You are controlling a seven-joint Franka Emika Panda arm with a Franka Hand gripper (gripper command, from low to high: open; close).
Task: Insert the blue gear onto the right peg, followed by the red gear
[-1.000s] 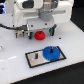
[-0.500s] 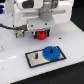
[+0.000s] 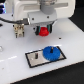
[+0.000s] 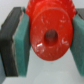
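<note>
The gripper (image 4: 46, 42) is squeezing the red gear (image 4: 48, 34) between its two fingers (image 4: 22, 47), pads pressing opposite sides of the smooth round hub. The gear looks like light, stiff, slick plastic, and the hold is on the smooth hub, not the teeth. Below the fingers, the blue gear (image 3: 51, 53) is sitting on the plate (image 3: 35, 58) on a glossy white table (image 3: 15, 70), with bare room around it.
</note>
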